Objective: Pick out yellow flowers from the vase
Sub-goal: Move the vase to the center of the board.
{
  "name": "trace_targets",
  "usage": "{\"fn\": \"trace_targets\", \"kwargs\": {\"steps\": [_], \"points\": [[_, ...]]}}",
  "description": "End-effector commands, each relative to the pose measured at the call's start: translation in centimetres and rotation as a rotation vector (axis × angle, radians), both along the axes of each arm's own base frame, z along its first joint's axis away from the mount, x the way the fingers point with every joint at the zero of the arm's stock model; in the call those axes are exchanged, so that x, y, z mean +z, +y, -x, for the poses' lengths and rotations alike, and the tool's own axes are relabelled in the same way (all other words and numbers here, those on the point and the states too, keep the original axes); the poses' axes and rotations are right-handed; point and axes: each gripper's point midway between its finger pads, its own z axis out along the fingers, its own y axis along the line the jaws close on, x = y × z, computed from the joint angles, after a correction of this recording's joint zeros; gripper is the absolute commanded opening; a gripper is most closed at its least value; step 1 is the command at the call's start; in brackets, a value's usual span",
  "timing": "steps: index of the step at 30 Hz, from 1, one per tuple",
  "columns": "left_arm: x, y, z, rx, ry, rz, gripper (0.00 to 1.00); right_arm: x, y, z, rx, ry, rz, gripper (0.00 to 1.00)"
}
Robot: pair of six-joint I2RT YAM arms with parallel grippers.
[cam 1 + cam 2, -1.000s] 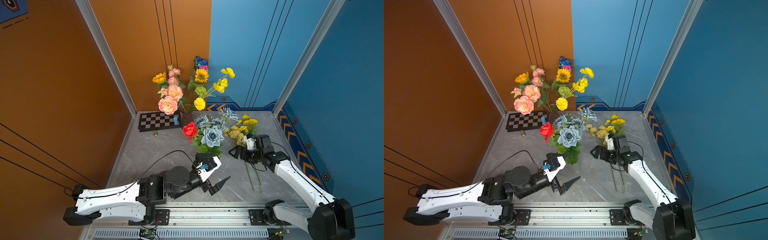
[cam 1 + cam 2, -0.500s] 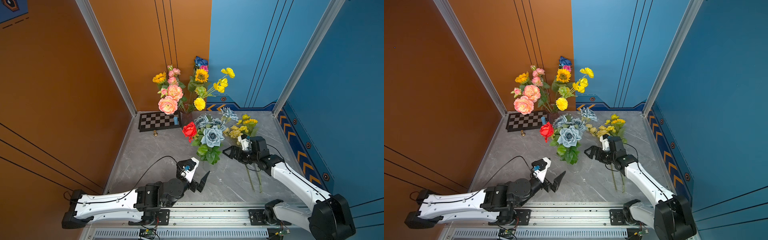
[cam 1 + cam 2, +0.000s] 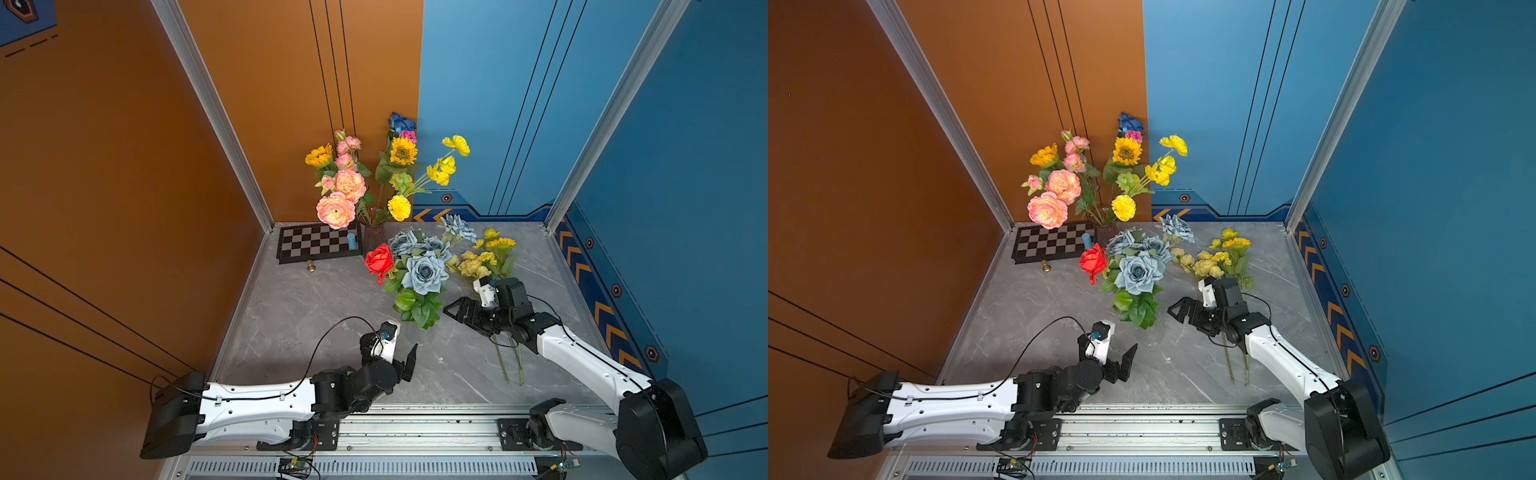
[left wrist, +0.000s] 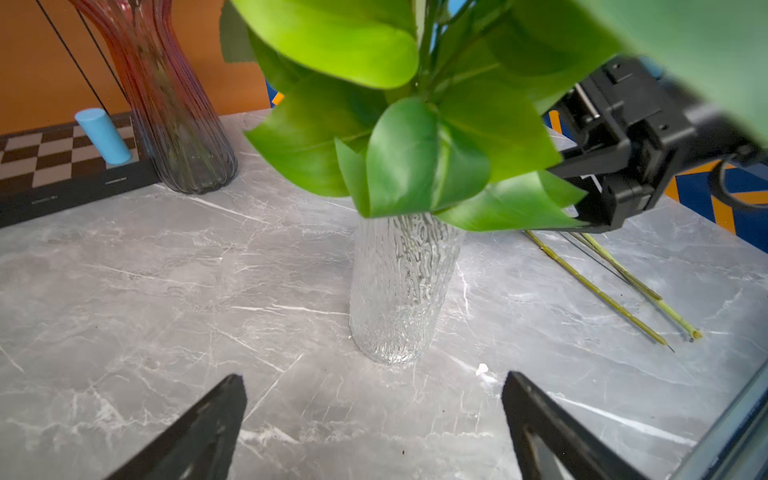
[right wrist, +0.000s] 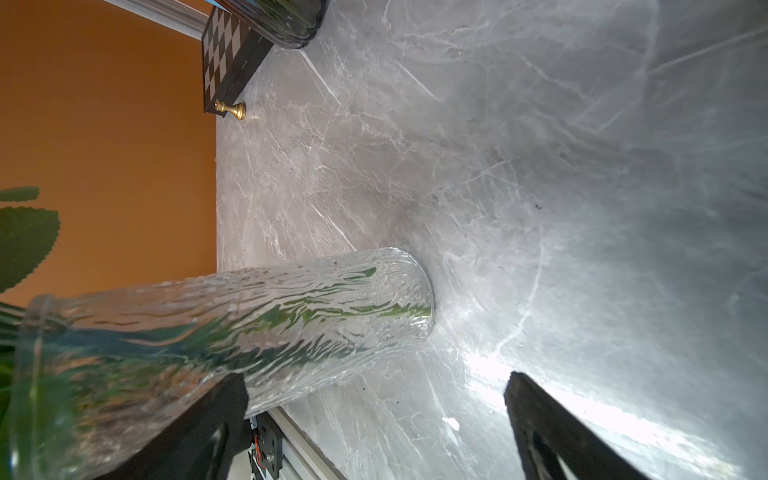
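Note:
Yellow flowers show in two places. Sunflowers (image 3: pixel 403 150), poppies (image 3: pixel 441 170) and a pompom (image 3: pixel 399 207) stand in the dark ribbed vase (image 3: pixel 372 237) at the back. A pale-yellow cluster and small sunflower (image 3: pixel 482 258) lie on the table at the right, with their stems (image 4: pixel 602 293) stretched toward the front. A clear textured vase (image 4: pixel 401 291) at mid-table holds grey-blue roses (image 3: pixel 424 272) and a red rose (image 3: pixel 379 258). My left gripper (image 3: pixel 392 353) is open in front of it, holding nothing. My right gripper (image 3: pixel 459 318) is open beside it, with one finger (image 5: pixel 208 424) close to the glass.
A chessboard (image 3: pixel 316 243) with a blue cylinder (image 3: pixel 351 241) lies at the back left, and a gold chess piece (image 3: pixel 310 266) stands just before it. Peach-pink peonies (image 3: pixel 336 210) share the dark vase. Walls close the table on three sides, and a rail (image 3: pixel 415 428) runs along the front.
My left arm has drawn back to the left, away from the clear vase. The right gripper has shifted left from over the laid-down stems toward the clear vase. Both stay open.

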Motion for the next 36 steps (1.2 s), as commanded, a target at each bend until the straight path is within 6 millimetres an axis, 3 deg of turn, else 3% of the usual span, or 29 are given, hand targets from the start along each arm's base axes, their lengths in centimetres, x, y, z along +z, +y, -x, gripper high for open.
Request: {"fn": "trace_targets", "kwargs": {"steps": [1,13,25,36], "points": [[-0.2,-1.0,-0.5,-0.017,0.03,0.121,0.98,-0.4,0.5,0.0,0.002,0.015,-0.005,1.0],[-2.6,-3.4,-0.8,-0.157,-0.001,0.141,0.99,-0.2,2.1,-0.4,0.008,0.065,-0.054,1.0],[-3.2,-3.6,-3.5,-0.134,-0.006,0.196,0.98,-0.3,3.9,-0.6,0.039,0.077,-0.032,1.0],[-3.8,-0.5,-4.8,-0.037,0.019,0.245,0.98,-0.6,6.8,-0.3,0.07,0.091,-0.024,1.0]]}}
